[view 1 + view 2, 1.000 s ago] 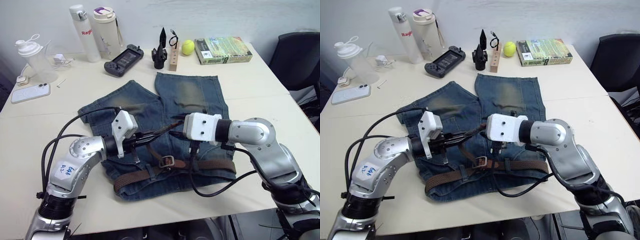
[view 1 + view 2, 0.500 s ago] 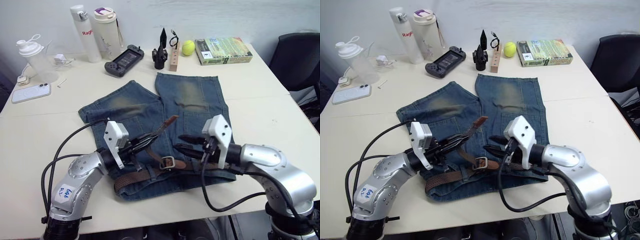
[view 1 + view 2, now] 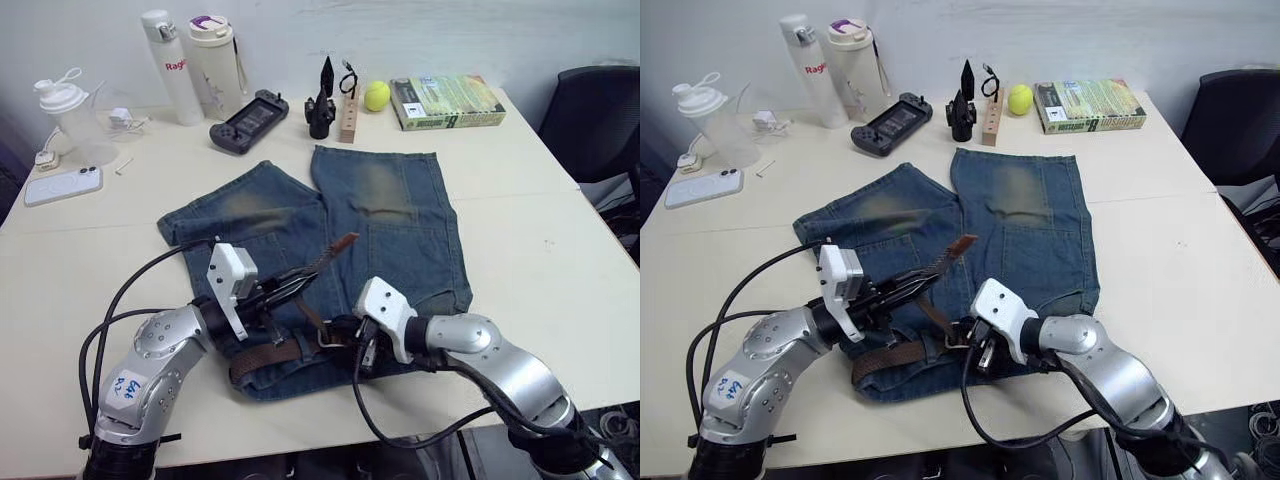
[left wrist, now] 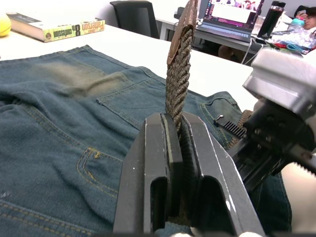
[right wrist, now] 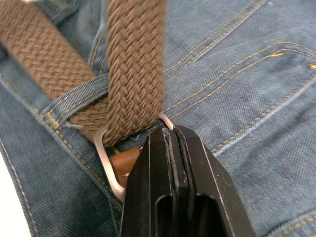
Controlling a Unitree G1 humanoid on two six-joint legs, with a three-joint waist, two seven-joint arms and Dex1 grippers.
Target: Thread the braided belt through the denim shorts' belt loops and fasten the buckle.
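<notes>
We see our left hand clamped on the braided belt at centre frame, the denim shorts spread behind.

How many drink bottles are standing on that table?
3, all at the table's far left: a white bottle, a cream bottle with a purple-topped lid beside it, and a clear shaker bottle nearer the left edge.

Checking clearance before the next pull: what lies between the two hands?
In the left eye view, only braided belt over denim shorts spans from left hand to right hand at the buckle.
</notes>
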